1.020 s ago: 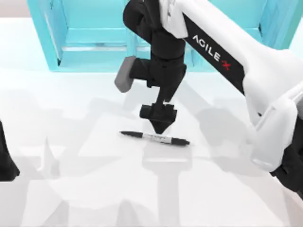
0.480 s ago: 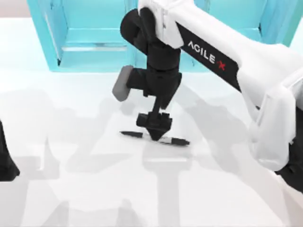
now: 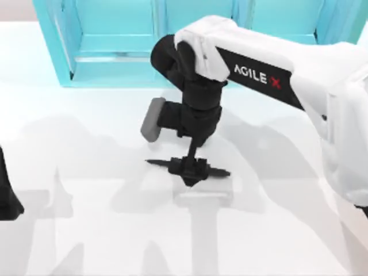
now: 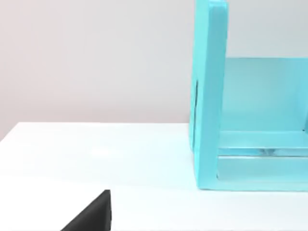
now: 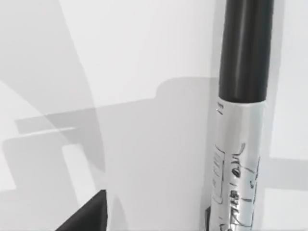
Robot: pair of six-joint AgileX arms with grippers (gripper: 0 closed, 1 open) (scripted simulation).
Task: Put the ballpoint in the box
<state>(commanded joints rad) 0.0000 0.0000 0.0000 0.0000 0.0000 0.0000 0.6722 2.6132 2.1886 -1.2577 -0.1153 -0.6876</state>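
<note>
At the far left edge of the top view, low in the frame, the left arm's black gripper (image 3: 7,198) sat parked on the white table (image 3: 86,241), well apart from everything else, and I could not tell how its fingers stood. Along the upper edge of that frame ran the large turquoise shelf unit (image 3: 115,57), its open compartments facing the table; the left wrist view caught one of its thick turquoise side walls with a pale shelf floor behind it. Moving toward the centre, the slim ballpoint (image 3: 215,171) with black ends lay flat on the table, roughly level across the frame, its pointed tip toward the left and its blunt black end toward the right. The right arm's black gripper (image 3: 190,171) stood right down over the middle of that pen, hiding the pale band there, with a grey block jutting from the wrist above and to the left. Its fingers stood wide apart, the left one well away from the barrel, so they had not closed on it. The right wrist view showed the pen close up: a glossy black section above a silvery-white band with small dark print. From the centre toward the upper right of the top view stretched the white arm with AgileX lettering on a black panel.
</note>
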